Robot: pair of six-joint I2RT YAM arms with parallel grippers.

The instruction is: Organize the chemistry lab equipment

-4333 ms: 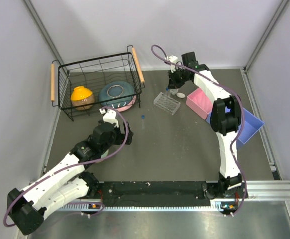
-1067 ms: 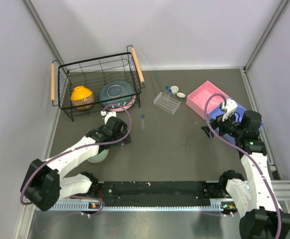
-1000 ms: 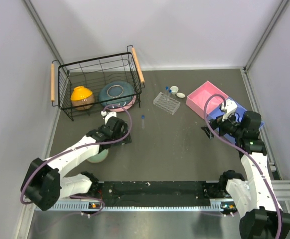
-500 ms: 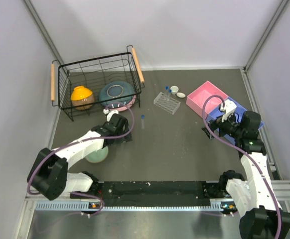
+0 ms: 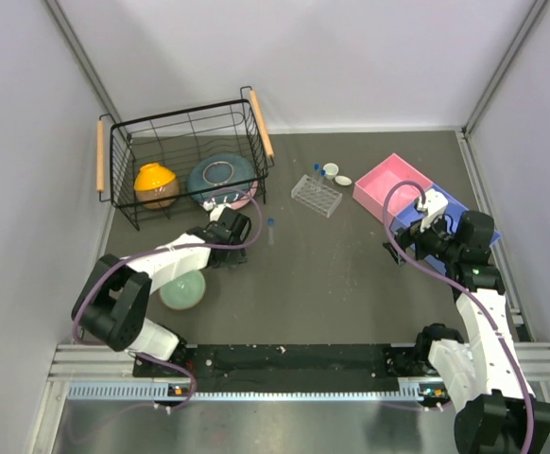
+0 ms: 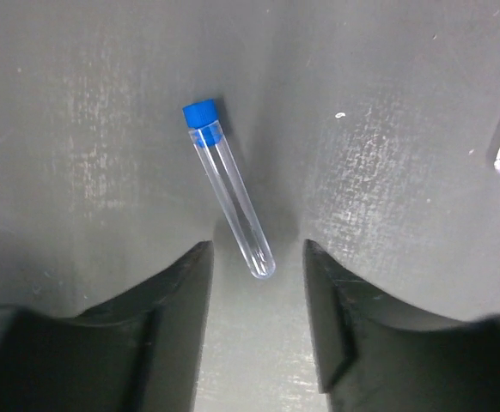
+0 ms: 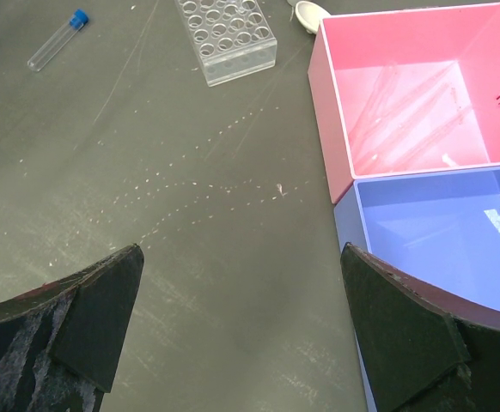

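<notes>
Left arm: elbow folded near its base, forearm reaching forward and right, wrist low. Left tool: pointed down, parted to a moderate gap, gripping nothing. Right arm: raised at the right side. Right tool: angled downward, spread wide, holding nothing.

**Desk:** Where is there room to pass in the overhead view?

**Photographer:** At centre frame. Bare table runs from the tube rightward to the right gripper.

**Desk:** And what blocks the way?

**Photographer:** The wire basket walls off the upper left. The tube rack, pink tray and blue tray crowd the upper right. A green bowl sits at lower left, against the left arm.
</notes>
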